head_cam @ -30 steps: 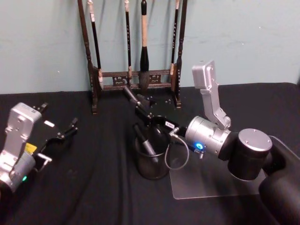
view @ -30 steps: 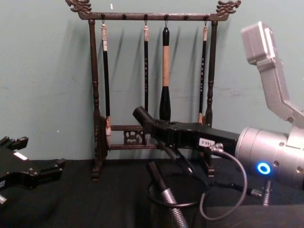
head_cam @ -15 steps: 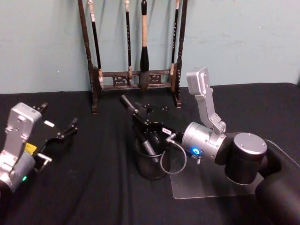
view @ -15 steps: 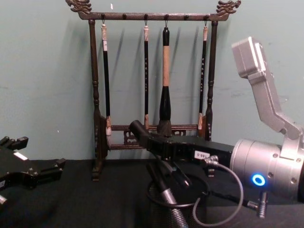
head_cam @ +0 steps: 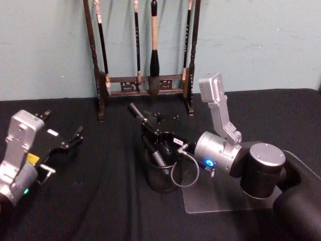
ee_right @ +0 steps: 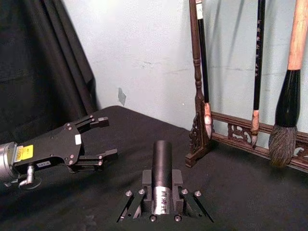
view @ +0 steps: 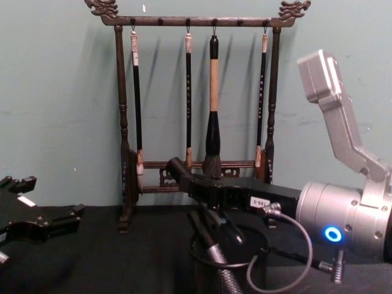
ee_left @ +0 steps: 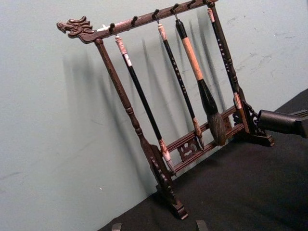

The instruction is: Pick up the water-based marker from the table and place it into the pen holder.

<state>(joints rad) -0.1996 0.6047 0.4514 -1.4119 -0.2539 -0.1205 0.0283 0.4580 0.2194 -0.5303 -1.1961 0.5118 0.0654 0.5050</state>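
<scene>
Pen holder mid-table, brush rack behind it.

Dim, even light from the front throws soft grey shadows of the brush rack onto the pale wall, the black surface swallows detail, and everything looks slightly soft.

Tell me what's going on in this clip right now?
The right claw is shut on a dark cylindrical marker and reaches over the round black wire-mesh pen holder, which stands on the matte black table. A grey-barrelled pen already leans inside the holder. The marker is not yet released. The left claw sits idle and open over the table's left side. A tall dark wooden brush rack with hanging brushes stands at the back against the wall.
</scene>
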